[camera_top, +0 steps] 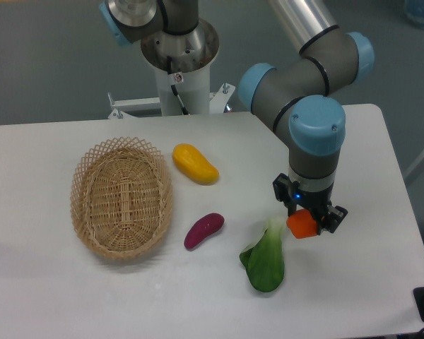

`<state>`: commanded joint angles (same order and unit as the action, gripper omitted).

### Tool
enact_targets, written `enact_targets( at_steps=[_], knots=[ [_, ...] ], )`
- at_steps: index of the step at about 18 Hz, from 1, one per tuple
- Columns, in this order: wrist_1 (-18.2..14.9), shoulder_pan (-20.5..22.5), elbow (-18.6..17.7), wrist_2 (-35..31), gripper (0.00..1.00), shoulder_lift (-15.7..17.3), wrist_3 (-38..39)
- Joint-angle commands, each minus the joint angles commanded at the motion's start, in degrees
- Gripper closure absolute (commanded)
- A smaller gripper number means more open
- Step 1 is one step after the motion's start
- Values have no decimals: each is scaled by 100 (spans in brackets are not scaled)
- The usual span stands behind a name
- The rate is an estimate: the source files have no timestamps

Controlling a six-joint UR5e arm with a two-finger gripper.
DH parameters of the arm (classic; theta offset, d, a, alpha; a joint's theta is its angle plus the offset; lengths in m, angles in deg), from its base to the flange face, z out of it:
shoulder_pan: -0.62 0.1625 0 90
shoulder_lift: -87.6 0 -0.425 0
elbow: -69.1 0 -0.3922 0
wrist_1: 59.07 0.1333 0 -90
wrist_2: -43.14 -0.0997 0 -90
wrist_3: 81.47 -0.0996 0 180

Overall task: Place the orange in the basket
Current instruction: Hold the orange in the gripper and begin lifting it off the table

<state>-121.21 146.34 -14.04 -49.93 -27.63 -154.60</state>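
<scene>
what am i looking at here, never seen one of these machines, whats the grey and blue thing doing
It is a jointed robot arm, grey with blue caps, filmed by one fixed camera looking down at a white table. At its tip is a two-finger gripper, which is closed on the orange. On the table lie an empty wicker basket, a yellow mango-like fruit, a purple sweet potato-like piece and a leafy green vegetable. The orange is meant for the basket.

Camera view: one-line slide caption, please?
Gripper holds the orange above the table, right of the empty basket.
</scene>
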Motion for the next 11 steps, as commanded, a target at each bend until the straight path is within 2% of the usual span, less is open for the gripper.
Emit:
enact_targets(
  at_steps=[5,11],
  knots=[
    [-35,0,9,0,70,0,52],
    [-18,-61,-70,175,72,26,544]
  ],
)
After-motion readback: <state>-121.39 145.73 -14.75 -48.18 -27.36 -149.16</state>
